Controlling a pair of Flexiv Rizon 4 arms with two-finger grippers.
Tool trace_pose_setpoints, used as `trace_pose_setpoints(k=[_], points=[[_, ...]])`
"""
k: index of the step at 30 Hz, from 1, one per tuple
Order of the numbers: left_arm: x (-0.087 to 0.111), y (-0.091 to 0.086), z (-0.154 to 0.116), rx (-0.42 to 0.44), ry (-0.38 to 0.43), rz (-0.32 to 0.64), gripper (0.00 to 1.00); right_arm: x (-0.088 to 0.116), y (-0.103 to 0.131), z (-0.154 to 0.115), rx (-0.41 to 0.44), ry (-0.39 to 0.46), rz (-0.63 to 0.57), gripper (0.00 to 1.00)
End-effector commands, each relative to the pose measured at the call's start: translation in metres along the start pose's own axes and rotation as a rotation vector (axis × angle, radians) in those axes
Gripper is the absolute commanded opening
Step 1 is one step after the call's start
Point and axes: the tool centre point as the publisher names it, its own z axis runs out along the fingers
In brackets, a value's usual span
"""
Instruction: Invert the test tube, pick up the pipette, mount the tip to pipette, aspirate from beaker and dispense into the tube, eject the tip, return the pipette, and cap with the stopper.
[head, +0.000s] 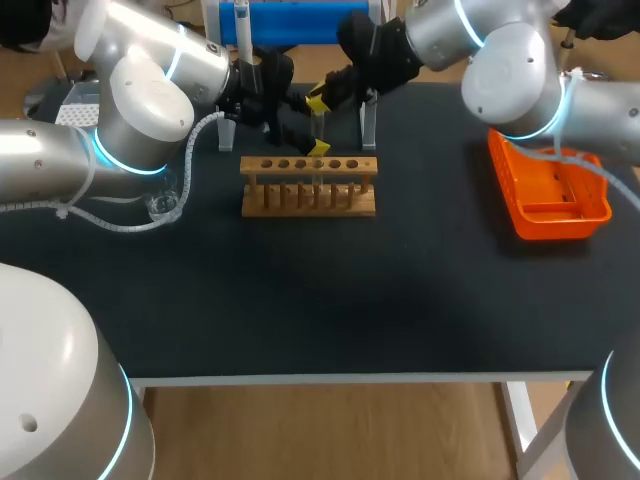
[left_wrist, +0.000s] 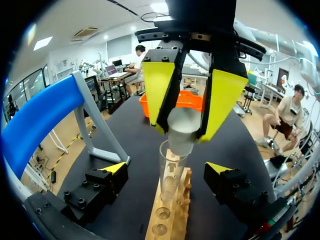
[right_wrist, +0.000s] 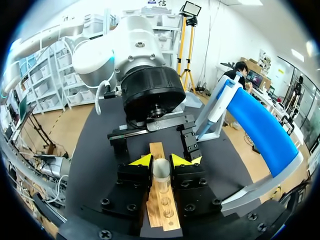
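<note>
The near part of the dark surface (head: 320, 300) leads up to the wooden rack (head: 309, 187), which lies crosswise in the middle. The test tube (head: 318, 150) stands upright in one of its holes, mouth up, with its long axis vertical. The stopper (left_wrist: 183, 131) sits right at that mouth, in line with the tube; I cannot tell how deep it has gone in. The right jaws are closed on the stopper, their yellow fingertips (right_wrist: 142, 161) pinching it from both sides over the rack. The left jaws are wide open and hold nothing, with one fingertip (left_wrist: 116, 167) on each side of the tube, clear of the glass. So the right arm (head: 500, 60) is the one placed for capping, and the push it needs looks to run straight down the tube's axis. Out to the sides sit the beaker (head: 163, 205), near the left arm (head: 140, 110), and the orange tray (head: 555, 228). The blue stand (head: 300, 22) is at the back.
</note>
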Motion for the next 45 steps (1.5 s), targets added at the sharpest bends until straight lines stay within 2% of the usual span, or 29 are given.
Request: trace_pose_setpoints(k=[1, 11, 28, 45], points=[[0.000, -0.001, 0.000, -0.002, -0.001, -0.001, 1.00, 0.000, 0.000, -0.003, -0.011, -0.003, 0.000, 0.00], [0.000, -0.001, 0.000, -0.002, -0.001, -0.001, 1.00, 0.002, 0.003, -0.005, -0.029, -0.006, 0.002, 0.00], [0.000, -0.001, 0.000, -0.002, -0.001, -0.001, 1.00, 0.003, -0.007, 0.002, 0.007, -0.001, 0.003, 0.00], [0.000, -0.001, 0.000, -0.002, -0.001, -0.001, 1.00, -0.004, 0.005, -0.002, -0.026, -0.011, -0.002, 0.00]])
